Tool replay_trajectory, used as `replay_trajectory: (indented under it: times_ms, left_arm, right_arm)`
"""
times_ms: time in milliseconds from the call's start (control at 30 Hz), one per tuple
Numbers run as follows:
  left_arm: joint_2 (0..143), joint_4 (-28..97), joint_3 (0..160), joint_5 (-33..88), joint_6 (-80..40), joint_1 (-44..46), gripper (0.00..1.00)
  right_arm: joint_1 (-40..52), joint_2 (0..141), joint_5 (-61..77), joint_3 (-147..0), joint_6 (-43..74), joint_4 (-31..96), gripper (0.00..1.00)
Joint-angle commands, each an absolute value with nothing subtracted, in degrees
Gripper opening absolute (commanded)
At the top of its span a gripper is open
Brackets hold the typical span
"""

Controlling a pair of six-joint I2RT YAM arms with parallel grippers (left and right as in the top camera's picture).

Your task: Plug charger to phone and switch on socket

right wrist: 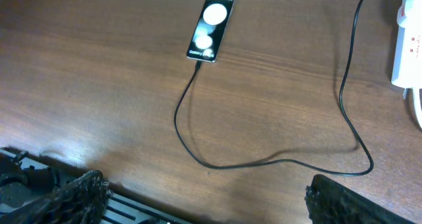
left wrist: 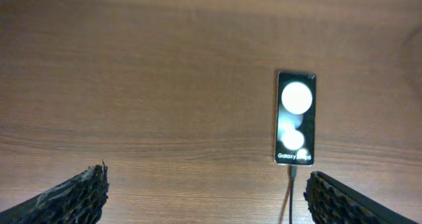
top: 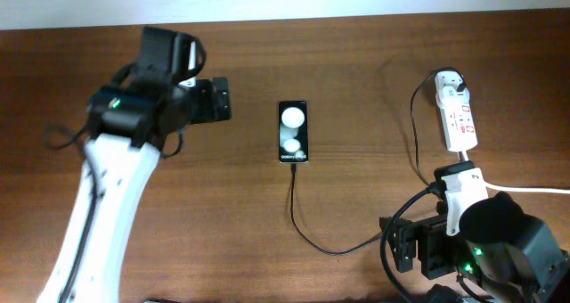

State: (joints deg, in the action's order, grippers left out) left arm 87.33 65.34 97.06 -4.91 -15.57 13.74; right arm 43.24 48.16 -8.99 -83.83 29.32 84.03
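Observation:
The black phone (top: 293, 132) lies flat mid-table, its face showing two white round spots. The thin black charger cable (top: 307, 236) sits in the phone's near end, loops along the table and runs up to an adapter (top: 452, 84) on the far end of the white socket strip (top: 460, 120). My left gripper (top: 219, 99) is open and empty, left of the phone. My right gripper (top: 403, 249) is open and empty, near the front edge beside the cable loop. The left wrist view shows the phone (left wrist: 296, 118), the plug tip (left wrist: 292, 174) and the left gripper (left wrist: 208, 199). The right wrist view shows the phone (right wrist: 211, 28), the cable (right wrist: 198, 151), the socket (right wrist: 410, 46) and the right gripper (right wrist: 204, 199).
A thick white cord (top: 530, 190) leaves the socket's near end toward the right edge. The brown wooden table (top: 356, 62) ends at a pale wall at the back. A dark ribbed frame (right wrist: 125, 207) lies along the table's front edge.

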Motion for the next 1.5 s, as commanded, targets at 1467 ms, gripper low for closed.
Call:
replay_trajectory:
  times_ms: [1467]
  left_arm:
    - [5.96,94.06,91.92,-13.98,-15.55,7.70,0.99]
  right_arm:
    - [43.40,47.99,-9.69,-84.29,28.95,84.03,0.99]
